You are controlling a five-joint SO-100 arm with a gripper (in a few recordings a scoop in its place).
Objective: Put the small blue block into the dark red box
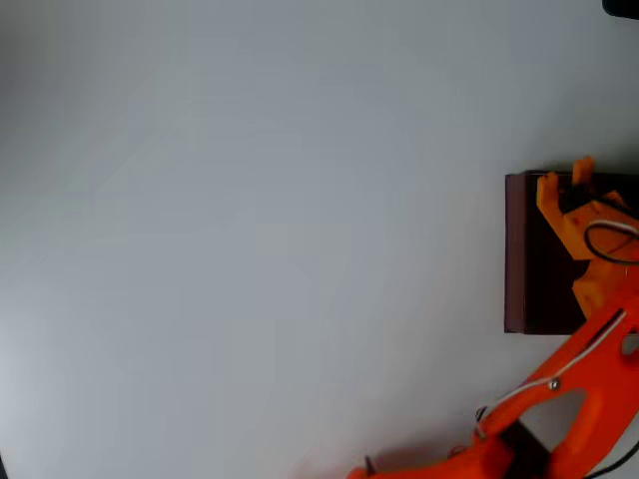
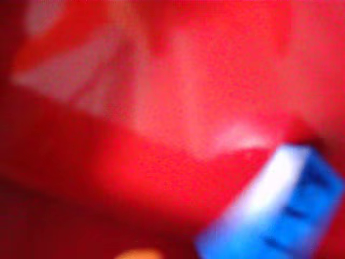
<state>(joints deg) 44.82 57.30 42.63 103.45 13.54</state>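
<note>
Gripper is over the red box; blue block blurred up close, prob. light, hard, slick; pinch flat sides. Can't tell jaw state.

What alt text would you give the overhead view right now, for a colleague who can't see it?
An orange robot arm reaches from the lower right so its gripper sits over the dark red box at the right edge of a plain white table. Whether the jaws are open or shut cannot be told.

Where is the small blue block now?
In the wrist view, the small blue block fills the lower right corner, blurred, against the dark red box.
</note>
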